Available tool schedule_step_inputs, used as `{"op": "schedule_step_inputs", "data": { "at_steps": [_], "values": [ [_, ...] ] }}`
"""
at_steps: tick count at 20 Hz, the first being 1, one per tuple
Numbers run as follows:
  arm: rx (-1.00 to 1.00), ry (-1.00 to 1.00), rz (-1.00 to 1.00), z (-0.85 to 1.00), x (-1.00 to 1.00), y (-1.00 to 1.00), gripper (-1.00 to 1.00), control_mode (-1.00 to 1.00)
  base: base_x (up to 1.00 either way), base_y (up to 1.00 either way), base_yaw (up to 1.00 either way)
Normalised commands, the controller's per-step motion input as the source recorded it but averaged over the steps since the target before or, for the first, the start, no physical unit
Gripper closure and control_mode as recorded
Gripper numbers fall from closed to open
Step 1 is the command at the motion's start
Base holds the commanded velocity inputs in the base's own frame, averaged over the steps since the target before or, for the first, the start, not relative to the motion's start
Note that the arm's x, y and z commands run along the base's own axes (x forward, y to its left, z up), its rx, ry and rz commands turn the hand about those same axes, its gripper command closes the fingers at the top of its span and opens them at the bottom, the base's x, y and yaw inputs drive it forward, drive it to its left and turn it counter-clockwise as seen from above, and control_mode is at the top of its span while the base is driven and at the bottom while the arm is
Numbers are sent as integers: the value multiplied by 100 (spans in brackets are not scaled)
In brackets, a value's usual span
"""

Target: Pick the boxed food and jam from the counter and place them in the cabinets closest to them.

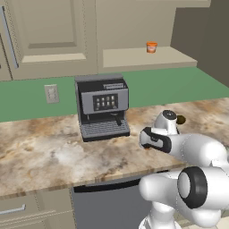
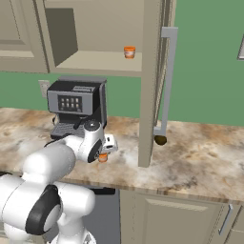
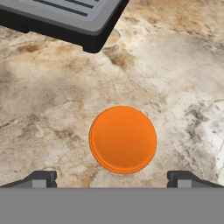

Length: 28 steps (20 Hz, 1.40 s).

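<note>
**Above the jam, ready to grasp**

On the counter (image 2: 200, 157), at the left, stood the coffee machine (image 2: 76, 107). Just right of it the jam (image 3: 123, 139) sat upright on the stone, directly under the gripper (image 3: 112, 178). The fingers (image 3: 40, 178) were wide apart, one on each side of the jar, not touching it. A second orange jar (image 2: 129, 52) was already on the cabinet shelf (image 2: 95, 62) above. I judge the next move is to descend straight and close.

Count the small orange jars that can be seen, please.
2. One orange jar stands on the shelf of the open cabinet. The other jar stands on the counter under the gripper, right of the coffee machine. More could be hidden.
</note>
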Motion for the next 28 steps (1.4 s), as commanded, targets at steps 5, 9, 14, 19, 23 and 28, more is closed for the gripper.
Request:
{"op": "schedule_step_inputs", "data": {
  "at_steps": [5, 9, 14, 19, 23, 28],
  "values": [
    [0, 0, 0, 0, 29, 5, -100, -100, 0, 0, 0],
    [0, 0, 0, -2, 11, 4, -100, -100, 0, 0, 0],
    [0, 1, 0, -5, 0, 0, -100, -100, 0, 0, 0],
    [0, 2, 0, -18, 7, 0, -100, -100, 0, 0, 0],
    [0, 4, 0, -30, 6, 0, -100, -100, 0, 0, 0],
    [0, 3, 0, -29, 4, 0, -100, -100, 0, 0, 0]
  ]
}}
